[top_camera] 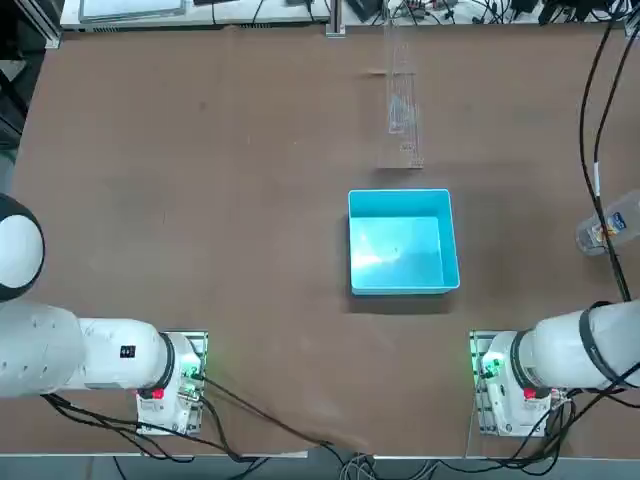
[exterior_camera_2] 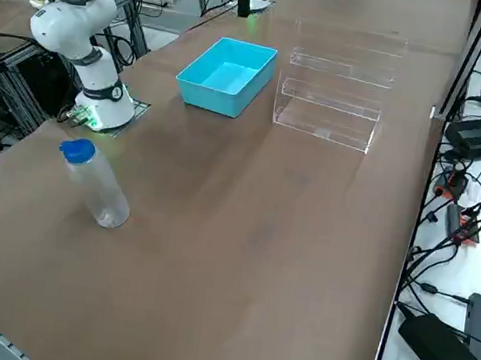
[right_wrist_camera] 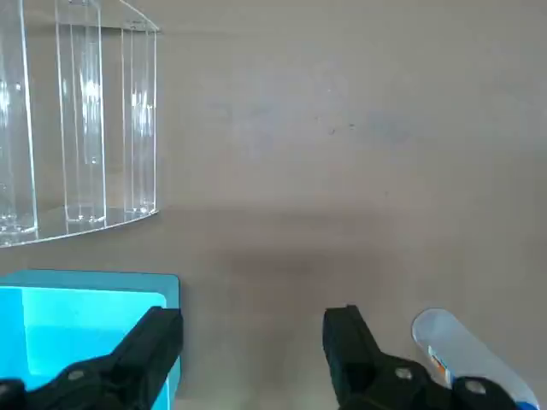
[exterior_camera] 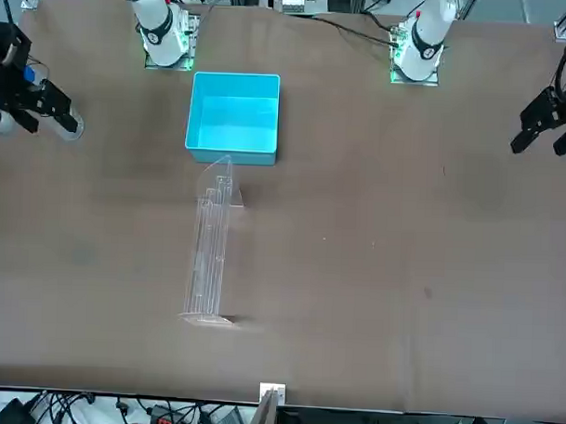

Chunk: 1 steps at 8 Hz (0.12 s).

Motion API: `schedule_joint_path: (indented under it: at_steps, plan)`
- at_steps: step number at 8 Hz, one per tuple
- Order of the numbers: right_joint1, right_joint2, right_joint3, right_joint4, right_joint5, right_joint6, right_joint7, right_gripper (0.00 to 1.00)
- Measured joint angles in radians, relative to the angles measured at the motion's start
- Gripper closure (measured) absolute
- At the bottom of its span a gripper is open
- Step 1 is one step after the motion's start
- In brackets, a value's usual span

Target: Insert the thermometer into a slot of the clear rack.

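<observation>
Clear acrylic forms the long, narrow stepped rack (top_camera: 401, 105), a nearly see-through frame of thin tiers that stands on the brown table (top_camera: 200, 180) on the far side from the arms' bases. From the right side view its tiers rise like shallow steps (exterior_camera_2: 334, 95), and in the right wrist view thin upright panels and a curved base plate show (right_wrist_camera: 81, 128). In the front view it runs lengthwise away from the bright-blue square open box (exterior_camera: 234, 115), near it but apart (exterior_camera: 210, 251). The box (top_camera: 402, 241) sits between the rack and the right arm's base, and nothing can be made out inside it.

No thin glass thermometer can be made out in any view.

The black two-finger right gripper (right_wrist_camera: 254, 342) hangs above the table at the robot's right edge (exterior_camera: 26, 101), its fingers (right_wrist_camera: 149, 346) spread apart with nothing between them. Just beside it a small clear plastic bottle with a blue cap (exterior_camera_2: 93, 182) stands upright; its orange-and-blue label shows from overhead (top_camera: 608, 227) and from the wrist (right_wrist_camera: 466, 354).
</observation>
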Motion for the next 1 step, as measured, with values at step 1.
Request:
schedule_joint_path:
  at_steps: [1]
  plan:
    - [-0.005,0.000,0.000,-0.004,0.005,0.003,0.000,0.00]
